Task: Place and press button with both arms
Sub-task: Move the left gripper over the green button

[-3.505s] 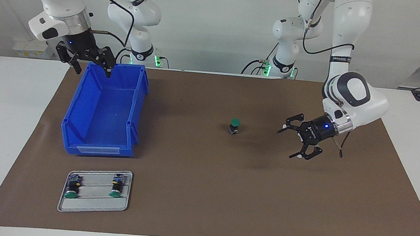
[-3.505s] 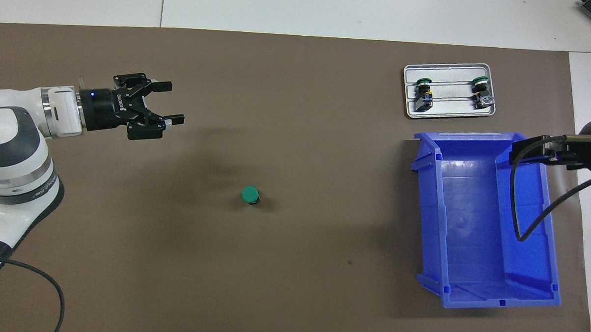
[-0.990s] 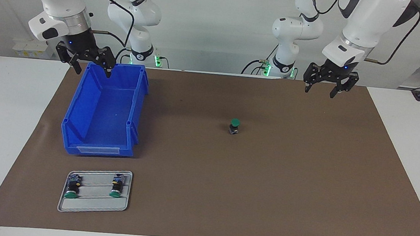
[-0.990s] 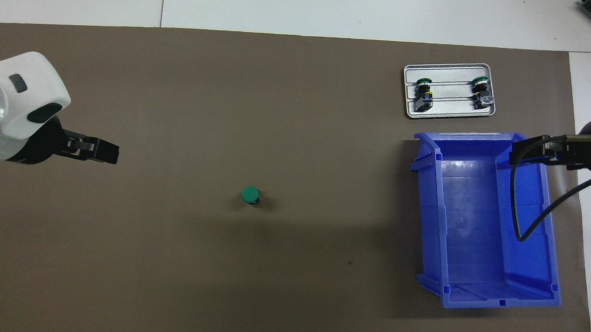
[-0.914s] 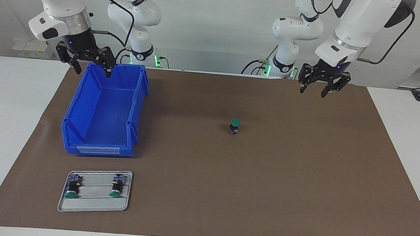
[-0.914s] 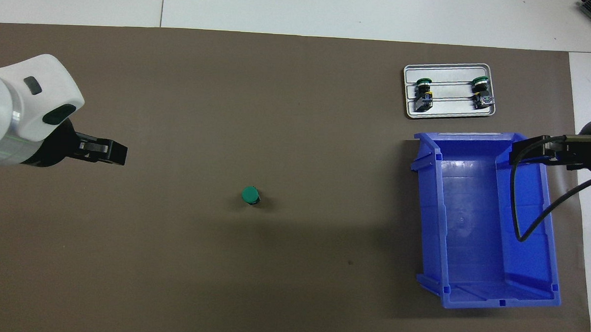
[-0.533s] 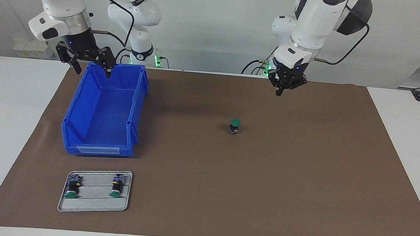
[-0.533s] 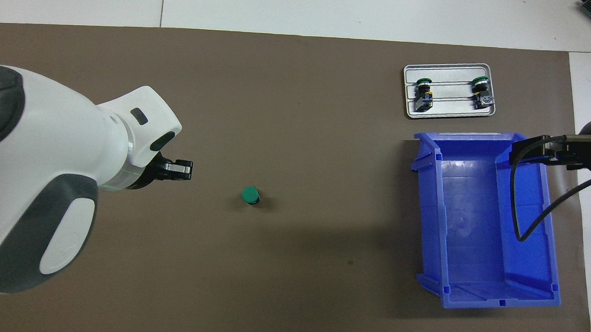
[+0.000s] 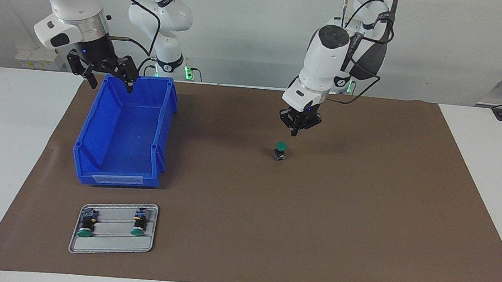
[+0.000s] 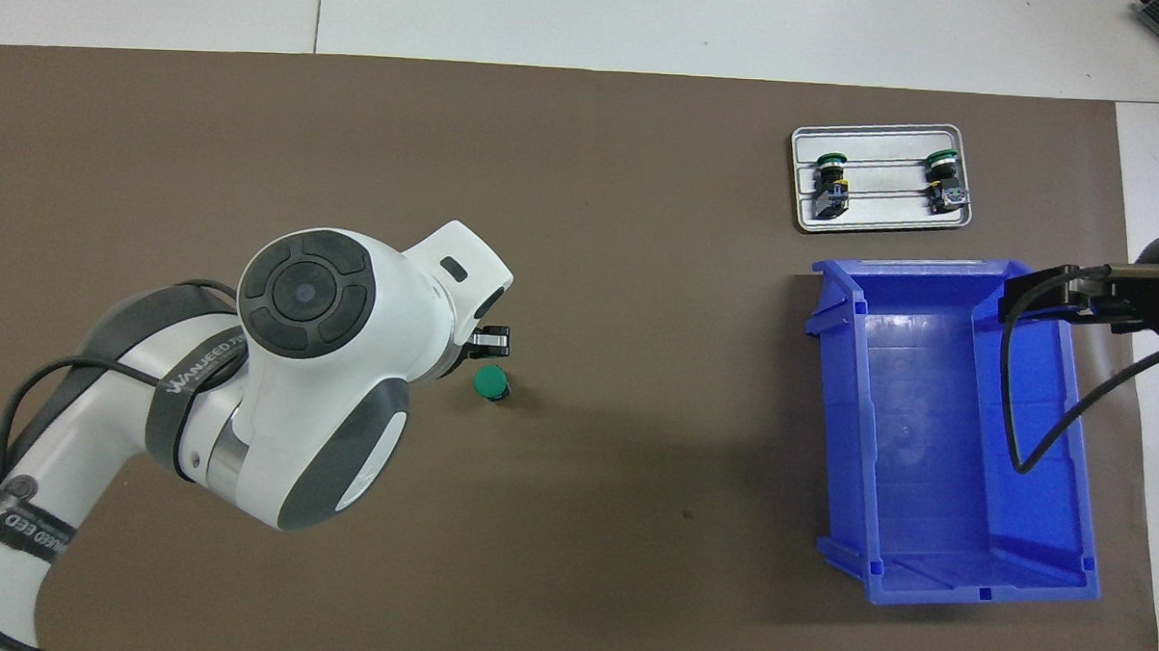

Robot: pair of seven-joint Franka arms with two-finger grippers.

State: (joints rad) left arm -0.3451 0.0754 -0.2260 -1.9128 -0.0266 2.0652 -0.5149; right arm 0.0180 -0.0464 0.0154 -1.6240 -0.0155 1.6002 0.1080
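A button (image 9: 280, 150) with a green cap stands upright on the brown mat near the table's middle, also seen from above as the button (image 10: 490, 381). My left gripper (image 9: 296, 131) hangs shut well above the mat beside the button, toward the left arm's end, and does not touch it. In the overhead view the left arm's wrist covers most of that gripper (image 10: 490, 340). My right gripper (image 9: 111, 84) waits open over the tray-side end of the blue bin (image 9: 93, 122), holding nothing.
The blue bin (image 10: 841, 421) stands toward the right arm's end. Farther from the robots lies a grey tray (image 9: 110, 244) with two more buttons (image 9: 85, 225) (image 9: 138, 224) lying on it. White table borders the mat.
The left arm has swung in from its own end of the table and come near the button, and its gripper has shut. The right arm and the button have not moved.
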